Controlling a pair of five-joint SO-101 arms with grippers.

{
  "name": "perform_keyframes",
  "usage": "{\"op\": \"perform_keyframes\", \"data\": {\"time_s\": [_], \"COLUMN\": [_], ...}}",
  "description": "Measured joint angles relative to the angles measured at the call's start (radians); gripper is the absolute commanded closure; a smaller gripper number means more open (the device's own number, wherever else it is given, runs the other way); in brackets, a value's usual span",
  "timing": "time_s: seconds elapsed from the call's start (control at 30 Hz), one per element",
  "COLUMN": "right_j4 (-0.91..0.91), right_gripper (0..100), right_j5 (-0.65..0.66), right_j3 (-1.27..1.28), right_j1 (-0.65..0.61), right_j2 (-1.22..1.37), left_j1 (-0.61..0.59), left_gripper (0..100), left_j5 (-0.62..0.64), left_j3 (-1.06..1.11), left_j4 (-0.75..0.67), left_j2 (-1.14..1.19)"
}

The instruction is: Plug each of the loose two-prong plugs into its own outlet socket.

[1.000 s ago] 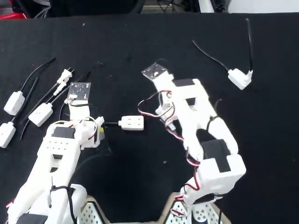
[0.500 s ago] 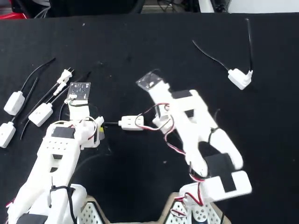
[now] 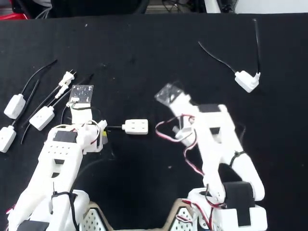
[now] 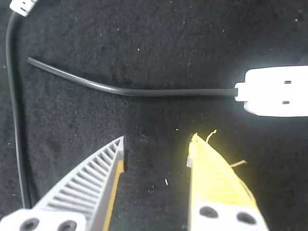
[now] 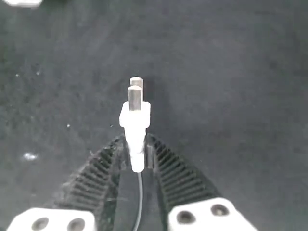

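Observation:
A white outlet socket (image 3: 135, 126) lies mid-table on its black cord (image 4: 144, 90); it also appears as the socket (image 4: 276, 91) in the left wrist view. My left gripper (image 4: 156, 144) is open just short of that cord, nothing between its fingers. The left arm (image 3: 62, 154) stands at the socket's left. My right gripper (image 5: 136, 144) is shut on a white two-prong plug (image 5: 134, 113), prongs pointing away from the wrist. The right arm (image 3: 211, 130) is to the right of the socket, a gap between them.
A loose two-prong plug (image 3: 67, 78) and three white sockets (image 3: 15, 106), (image 3: 42, 117), (image 3: 6, 138) with black cords lie at the far left. Another white socket (image 3: 247, 80) with its cord sits at the back right. The cloth is black.
The right arm, holding the plug, swung towards the middle socket and has now drawn back to the right and nearer its base. The left arm and socket have not moved.

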Motion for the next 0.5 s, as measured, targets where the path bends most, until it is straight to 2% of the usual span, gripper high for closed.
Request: {"op": "perform_keyframes", "data": {"time_s": [0.1, 0.23, 0.5], "right_j4": [-0.071, -0.078, -0.112], "right_gripper": [96.7, 91.0, 91.1], "right_j5": [-0.002, -0.044, -0.118], "right_j3": [0.048, 0.052, 0.055], "right_j1": [-0.048, -0.107, -0.157], "right_j2": [-0.009, -0.014, -0.014], "left_j1": [0.000, 0.000, 0.000], "left_gripper": [78, 78, 78], "left_j5": [0.000, 0.000, 0.000], "left_j3": [0.000, 0.000, 0.000], "left_j4": [0.000, 0.000, 0.000], "left_j2": [0.000, 0.000, 0.000]}}
